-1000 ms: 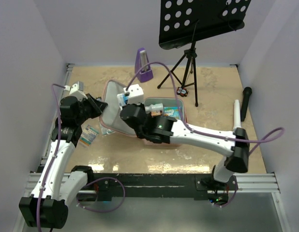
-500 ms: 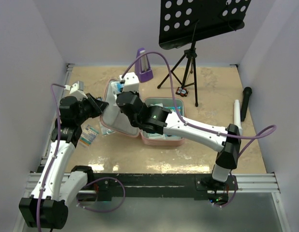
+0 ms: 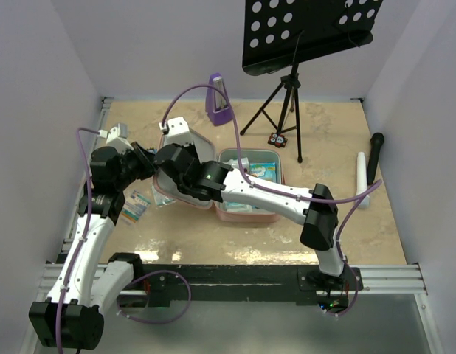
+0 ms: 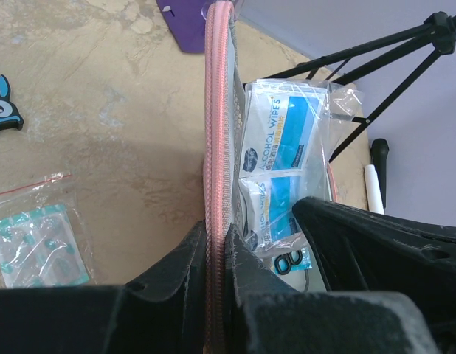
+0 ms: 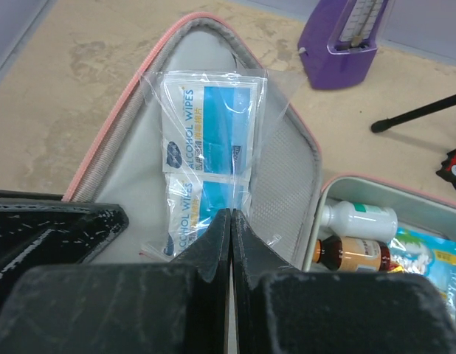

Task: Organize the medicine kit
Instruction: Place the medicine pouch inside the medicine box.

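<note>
Nearest us, low on the left of the top view, small packets [image 3: 137,205] lie on the tabletop [image 3: 339,147] just beside the kit [image 3: 246,214]. The kit sits at mid-frame, unzipped, its tray flat and its lid [image 5: 283,184] raised on the left. We see the left tool [image 4: 215,254] closed on the lid's pink rim, one finger on each side. The right tool [image 5: 229,221] is closed as well, its tips pinching the lower part of a clear wipes bag [image 5: 206,125] that stands against the lid's grey lining. At the right of the right wrist view the tray holds a white bottle [image 5: 361,220] and an amber bottle [image 5: 353,254]. Farther back, a purple metronome [image 3: 219,99] stands at upper centre, and a black stand [image 3: 309,29] at upper right
</note>
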Robot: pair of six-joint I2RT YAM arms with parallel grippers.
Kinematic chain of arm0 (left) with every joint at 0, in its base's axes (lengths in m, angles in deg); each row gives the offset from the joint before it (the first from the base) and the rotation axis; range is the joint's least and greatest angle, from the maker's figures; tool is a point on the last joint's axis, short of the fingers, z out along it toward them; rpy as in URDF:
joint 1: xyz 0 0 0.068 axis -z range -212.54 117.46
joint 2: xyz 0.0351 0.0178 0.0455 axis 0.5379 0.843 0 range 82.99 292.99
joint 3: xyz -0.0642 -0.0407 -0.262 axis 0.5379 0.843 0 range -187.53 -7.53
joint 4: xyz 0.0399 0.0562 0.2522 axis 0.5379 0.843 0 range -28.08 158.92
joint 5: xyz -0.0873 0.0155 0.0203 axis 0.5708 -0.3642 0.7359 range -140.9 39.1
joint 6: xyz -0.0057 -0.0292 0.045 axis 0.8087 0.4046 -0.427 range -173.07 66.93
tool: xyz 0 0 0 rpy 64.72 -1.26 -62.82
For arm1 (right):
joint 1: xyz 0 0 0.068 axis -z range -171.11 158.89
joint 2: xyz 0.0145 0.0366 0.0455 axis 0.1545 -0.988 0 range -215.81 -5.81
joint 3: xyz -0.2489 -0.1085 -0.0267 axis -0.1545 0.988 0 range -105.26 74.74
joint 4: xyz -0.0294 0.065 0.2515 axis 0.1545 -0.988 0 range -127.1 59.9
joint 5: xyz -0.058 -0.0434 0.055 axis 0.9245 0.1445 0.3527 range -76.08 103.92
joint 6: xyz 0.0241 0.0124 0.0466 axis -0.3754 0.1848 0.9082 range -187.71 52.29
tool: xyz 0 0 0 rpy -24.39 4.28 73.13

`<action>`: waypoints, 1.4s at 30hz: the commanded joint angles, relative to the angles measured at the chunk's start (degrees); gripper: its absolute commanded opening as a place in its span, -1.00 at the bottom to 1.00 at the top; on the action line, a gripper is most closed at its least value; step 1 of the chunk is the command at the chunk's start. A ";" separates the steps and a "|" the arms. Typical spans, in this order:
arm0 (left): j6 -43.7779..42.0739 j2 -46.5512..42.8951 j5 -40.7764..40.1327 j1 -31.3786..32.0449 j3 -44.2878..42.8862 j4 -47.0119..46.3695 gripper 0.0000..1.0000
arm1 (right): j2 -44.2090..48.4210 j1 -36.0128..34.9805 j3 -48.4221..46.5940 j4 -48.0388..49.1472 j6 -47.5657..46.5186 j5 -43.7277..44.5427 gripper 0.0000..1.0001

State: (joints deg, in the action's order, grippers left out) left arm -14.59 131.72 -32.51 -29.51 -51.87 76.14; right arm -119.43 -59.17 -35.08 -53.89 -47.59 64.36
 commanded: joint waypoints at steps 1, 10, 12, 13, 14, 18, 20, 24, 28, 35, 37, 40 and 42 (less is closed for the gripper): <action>1.25 -1.44 0.68 -0.04 -0.66 -3.76 -1.00 | 2.35 0.20 -2.77 -0.38 -2.54 3.97 -1.00; 1.77 -0.92 -0.29 0.05 -1.89 -3.67 -1.00 | 2.09 0.20 -2.50 -4.33 -2.63 2.39 -1.00; 2.21 -1.01 -0.46 -0.04 -2.07 -4.28 -1.00 | 1.83 0.29 -3.20 -5.38 -2.80 2.48 -1.00; 2.30 -1.01 -0.55 -0.04 -2.07 -4.37 -1.00 | 1.65 0.20 -3.64 -5.82 -3.41 2.56 -1.00; 2.48 -1.01 -0.55 -0.04 -2.16 -4.46 -1.00 | 1.30 0.29 -4.43 -6.35 -3.59 2.48 -1.00; 2.83 -0.65 -0.46 -0.04 -2.24 -4.99 -1.00 | -0.89 0.11 -8.82 -9.34 -4.12 1.95 -1.00; 3.18 -0.57 -0.11 -0.04 -1.89 -5.51 -1.00 | -1.69 -0.24 -10.58 -9.70 -4.47 1.34 -1.00; 3.36 -0.65 0.24 -0.04 -1.19 -5.96 -1.00 | -2.04 -0.77 -12.78 -9.96 -3.86 -0.25 -1.00; 3.62 -1.00 0.15 -0.04 -0.84 -6.22 -1.00 | 1.73 0.02 -9.02 -5.94 0.52 -5.85 -1.00; 5.55 -2.58 2.08 -0.04 1.00 -8.50 -1.00 | 14.65 5.29 6.71 12.26 8.87 -24.66 -1.00; 6.17 -3.46 2.26 -0.04 1.79 -9.12 -1.00 | 16.76 6.78 10.22 16.13 10.63 -30.02 -1.00; 7.66 -4.69 2.79 -0.04 3.11 -10.08 -1.00 | 19.40 9.16 15.67 21.93 13.80 -36.26 -1.00; 8.63 -5.75 3.05 -0.04 4.25 -11.05 -1.00 | 20.72 10.56 19.71 26.05 16.26 -40.66 -1.00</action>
State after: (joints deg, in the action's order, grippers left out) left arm -9.17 128.73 -30.79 -29.47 -48.72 72.18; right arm -101.58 -50.51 -20.83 -40.10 -37.54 35.35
